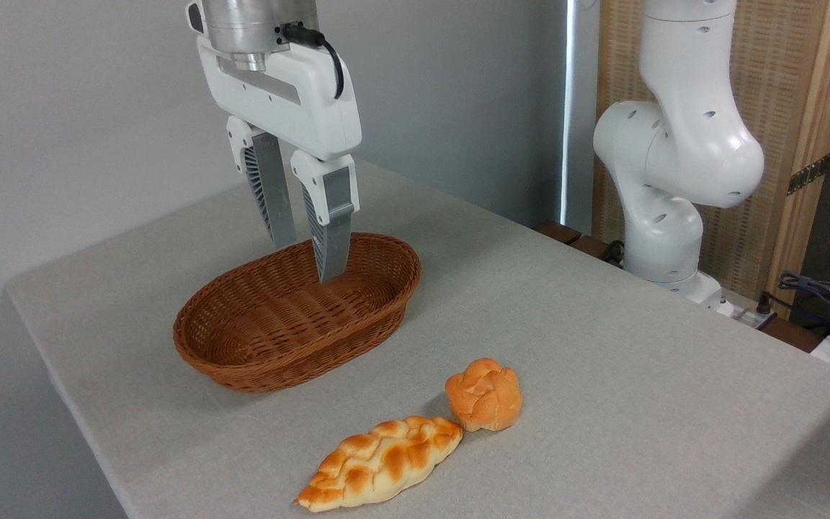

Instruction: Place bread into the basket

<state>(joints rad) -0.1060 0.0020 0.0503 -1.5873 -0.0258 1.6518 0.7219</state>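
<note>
Gripper (308,259) hung over the basket (256,360), fingers pointing down, fully open with a wide gap between them, holding nothing. Fingertips sat above the basket's right half, near the far rim; whether they touched the weave could not be told. Basket stood empty on the grey table (602,360), long axis running from lower left to upper right. Bread (380,462) lay on the table well apart from the gripper, toward the front edge, in front of and to the right of the basket. Its right tip touched or nearly touched a small round bun (484,394). No readable writing was seen.
</note>
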